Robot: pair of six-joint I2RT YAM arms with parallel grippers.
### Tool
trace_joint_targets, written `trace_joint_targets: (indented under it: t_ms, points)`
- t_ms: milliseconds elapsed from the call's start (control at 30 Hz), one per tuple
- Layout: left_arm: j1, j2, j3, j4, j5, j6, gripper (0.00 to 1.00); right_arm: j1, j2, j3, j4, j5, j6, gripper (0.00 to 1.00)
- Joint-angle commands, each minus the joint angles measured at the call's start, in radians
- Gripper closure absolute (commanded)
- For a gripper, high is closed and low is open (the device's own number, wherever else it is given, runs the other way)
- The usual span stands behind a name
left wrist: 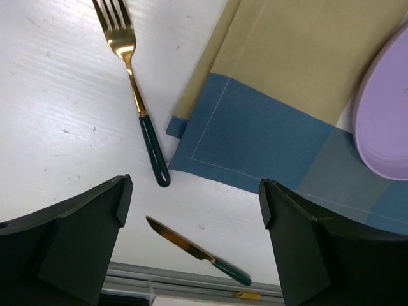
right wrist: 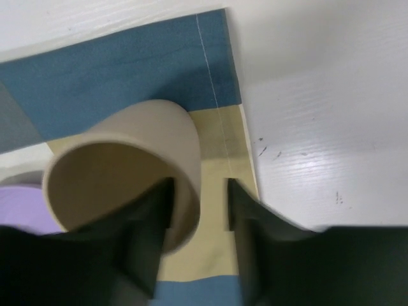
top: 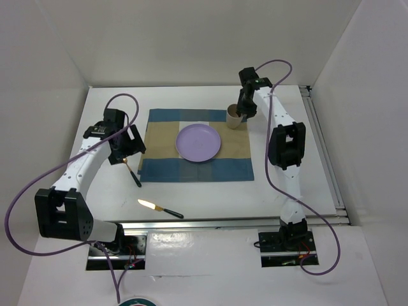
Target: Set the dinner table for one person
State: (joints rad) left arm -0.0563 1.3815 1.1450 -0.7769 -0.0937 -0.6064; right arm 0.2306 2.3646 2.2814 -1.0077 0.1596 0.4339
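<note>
Left gripper (left wrist: 194, 191): jaws wide apart, holding nothing, hovering over the large white rectangular desk (top: 191, 197) just off the left edge of the blue-and-tan square cloth placemat (left wrist: 268, 127). Below it lies the gold fork with a dark green handle (left wrist: 141, 111). It is flat on the desk, with the handle end just beside the mat's hem near its small cloth tab. The gold knife with a dark green handle (left wrist: 194, 250) lies well apart from the fork, close to the near metal rail.

Right gripper (right wrist: 199, 188): jaws parted and straddling the wall of the tan paper cup (right wrist: 153, 124), one finger inside the rim, one outside. A strip of mat shows between the outer finger and the cup wall, so there is no clamp. The cup stands at the far right corner of the placemat, close to its right hem.

The round lilac plastic plate (left wrist: 382, 115) sits mid-mat.

Room to move: bare desk runs from the mat's right hem to the right rail. A band of desk lies between the mat's near edge and the near rail.
</note>
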Motion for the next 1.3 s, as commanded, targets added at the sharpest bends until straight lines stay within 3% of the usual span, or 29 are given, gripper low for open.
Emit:
trace_joint_targets:
  t_ms: [0, 100, 200, 367, 433, 700, 867, 1067, 1167, 1267]
  points:
    - [0.009, 0.007, -0.054, 0.004, -0.001, -0.067, 0.0, -0.005, 0.013, 0.044, 0.015, -0.017, -0.011, 0.46]
    - [0.018, 0.007, -0.128, 0.053, -0.001, -0.101, 0.0, -0.005, -0.034, 0.044, 0.033, -0.043, -0.011, 0.13]
    - [0.027, 0.042, -0.191, 0.114, -0.001, -0.125, 0.0, -0.005, -0.083, 0.044, 0.044, -0.054, -0.011, 0.0]
    - [0.038, 0.099, -0.215, 0.168, -0.011, -0.159, 0.06, -0.014, -0.181, 0.067, 0.044, -0.063, -0.021, 0.0]
    - [0.047, 0.134, -0.225, 0.202, -0.001, -0.18, 0.16, -0.014, -0.234, 0.049, 0.044, -0.054, -0.021, 0.0]
    - [0.088, 0.189, -0.225, 0.231, -0.023, -0.216, 0.35, -0.014, -0.379, -0.112, 0.073, 0.014, -0.049, 0.0]
    - [0.088, 0.211, -0.235, 0.241, -0.023, -0.227, 0.37, -0.014, -0.412, -0.143, 0.073, 0.069, -0.049, 0.0]
    - [0.088, 0.249, -0.28, 0.242, -0.032, -0.265, 0.61, 0.007, -0.446, -0.181, 0.084, 0.08, -0.04, 0.0]
    - [0.098, 0.261, -0.271, 0.213, -0.052, -0.274, 0.66, 0.007, -0.446, -0.194, 0.075, 0.098, -0.04, 0.0]
    - [0.098, 0.232, -0.239, 0.164, -0.098, -0.274, 0.83, 0.007, -0.456, -0.218, 0.075, 0.098, -0.04, 0.0]
